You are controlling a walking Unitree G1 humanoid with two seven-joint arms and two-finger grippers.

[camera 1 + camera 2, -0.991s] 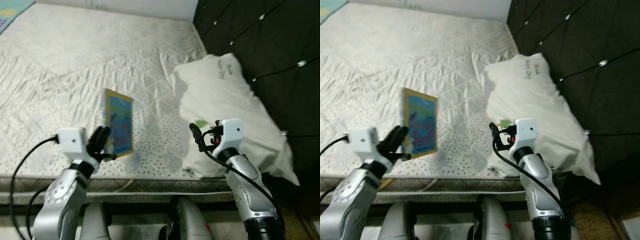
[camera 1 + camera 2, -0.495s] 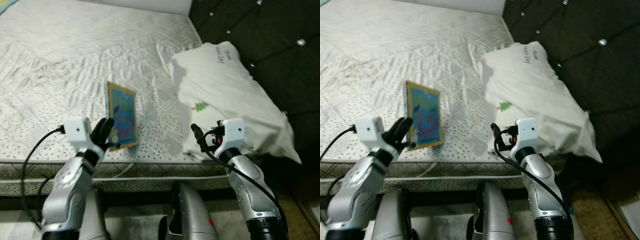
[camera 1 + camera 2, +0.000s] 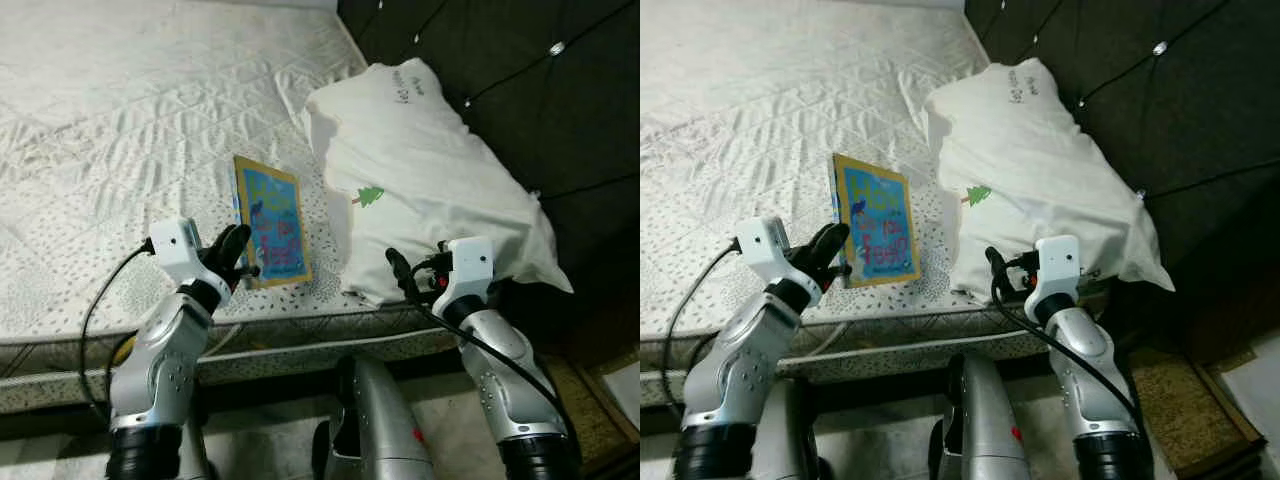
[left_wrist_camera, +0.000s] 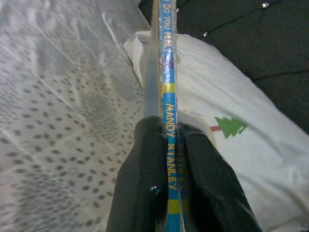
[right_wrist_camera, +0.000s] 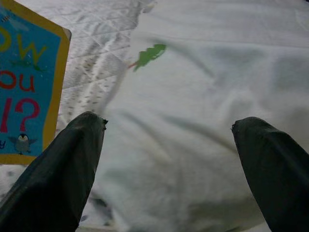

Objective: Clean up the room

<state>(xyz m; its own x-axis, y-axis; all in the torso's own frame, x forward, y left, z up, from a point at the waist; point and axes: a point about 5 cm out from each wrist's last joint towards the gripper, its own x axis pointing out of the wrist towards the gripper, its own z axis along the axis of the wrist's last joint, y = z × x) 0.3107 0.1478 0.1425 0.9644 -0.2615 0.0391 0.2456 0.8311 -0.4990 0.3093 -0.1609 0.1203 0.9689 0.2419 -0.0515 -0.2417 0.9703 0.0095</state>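
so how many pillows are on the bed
1. The white pillow lies at the head of the mattress, against the dark headboard, right of the book. Others may sit beyond the frame.

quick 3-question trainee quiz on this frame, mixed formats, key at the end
1. True or false: the left gripper is shut on the picture book.
2. Which way are the right gripper's fingers pointing? A) at the dark headboard B) at the white pillow C) at the floor
3. Fill in: the small print on the pillow is a green ____.

Key:
1. True. In the left wrist view both fingers press on the book's spine.
2. B. The fingers are spread apart, with the pillow between and beyond them.
3. Tree.
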